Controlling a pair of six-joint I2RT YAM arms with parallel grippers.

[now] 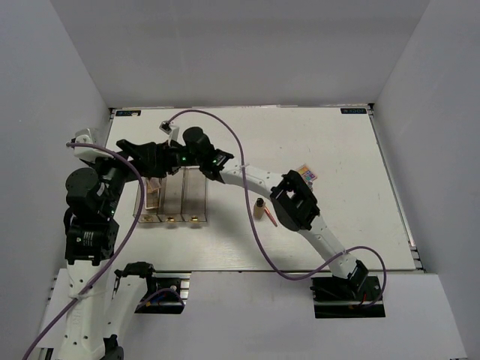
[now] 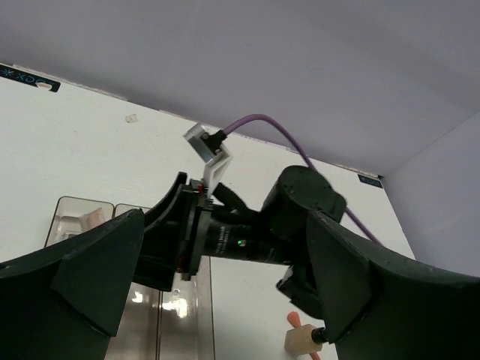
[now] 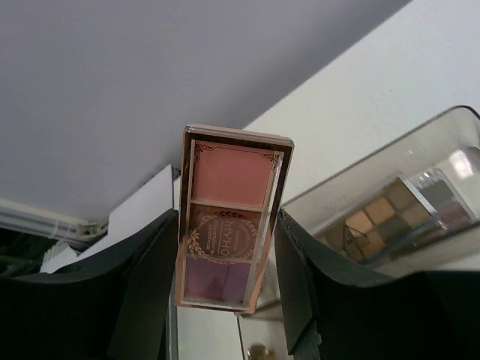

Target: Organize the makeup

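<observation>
My right gripper point(image 3: 225, 217) is shut on a pink palette point(image 3: 229, 225) with coral, brown and purple pans, held on edge above the clear box point(image 3: 420, 142). A brown eyeshadow palette point(image 3: 386, 217) lies in one compartment of that box. From above, the right gripper point(image 1: 168, 159) hangs over the box's point(image 1: 171, 196) far end. My left gripper point(image 1: 142, 154) is wide open beside it, holding nothing. A tan bottle point(image 1: 259, 207) with a coral stick point(image 1: 268, 217) lies right of the box, and a multicolour palette point(image 1: 305, 173) farther right. The left wrist view shows the bottle point(image 2: 302, 341) too.
The right arm point(image 2: 255, 240) fills the space between my left fingers point(image 2: 97, 270) and crosses the table diagonally. A purple cable point(image 1: 255, 232) loops over the table. White walls enclose the table on three sides.
</observation>
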